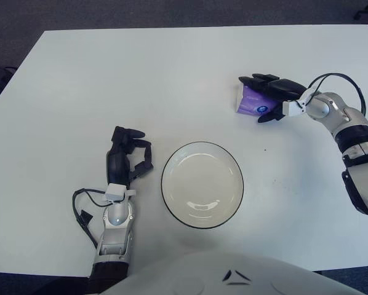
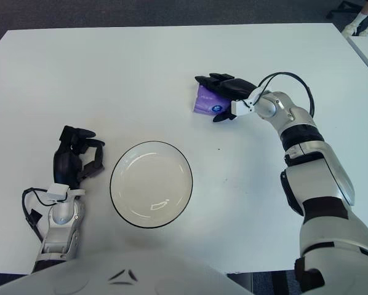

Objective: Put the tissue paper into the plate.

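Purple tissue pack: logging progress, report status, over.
Right hand over purple tissue pack on white table, grasp unconfirmed. Left hand idle left of empty white black-rimmed plate. Path to plate clear.

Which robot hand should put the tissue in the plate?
The right robot hand. It is already on the tissue, fingers around it. The left robot hand sits beside the plate, far from the tissue.

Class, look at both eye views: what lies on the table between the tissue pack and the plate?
Nothing: bare white table separates the purple tissue pack, under the right hand, from the plate; both views show it. The left hand shows left of the plate.
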